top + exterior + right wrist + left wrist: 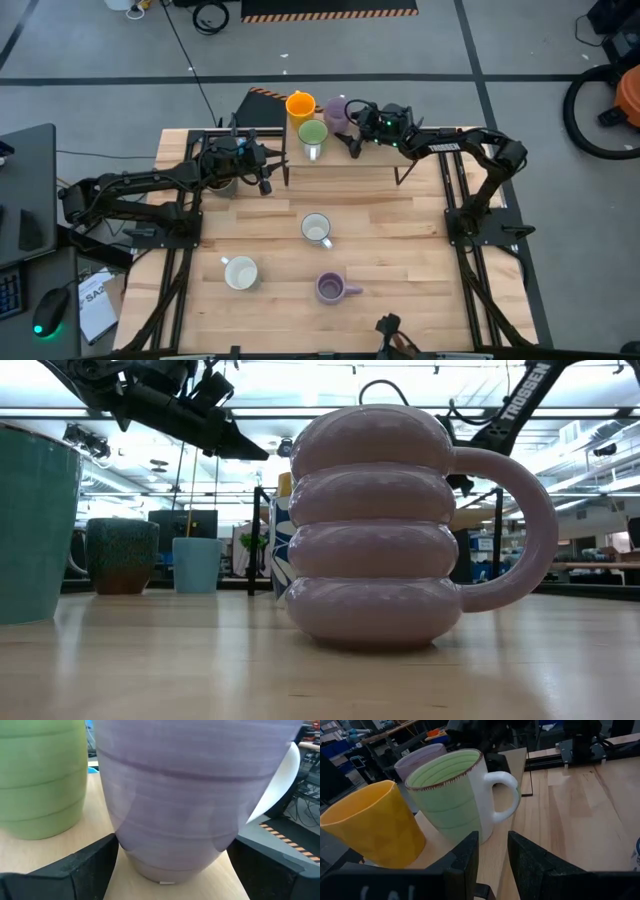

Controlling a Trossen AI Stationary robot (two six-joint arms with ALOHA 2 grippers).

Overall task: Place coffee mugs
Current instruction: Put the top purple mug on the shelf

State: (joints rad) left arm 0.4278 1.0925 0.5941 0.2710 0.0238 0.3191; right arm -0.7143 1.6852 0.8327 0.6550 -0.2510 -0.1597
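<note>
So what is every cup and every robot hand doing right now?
orange mug: upright, empty, at the table's far edge.
green mug: upright, empty, beside the orange one.
pale purple mug: upright, between the right gripper's fingers.
right gripper: open around that mug, not squeezing.
left gripper: partly open, holding nothing.
white mug: upright, empty.
patterned white mug: upright.
ribbed purple mug: upright, standing alone.

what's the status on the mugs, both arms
Right gripper open, fingers either side of the pale purple mug at the table's far edge. Left gripper empty, near the green mug. Orange mug close beside them.
</note>
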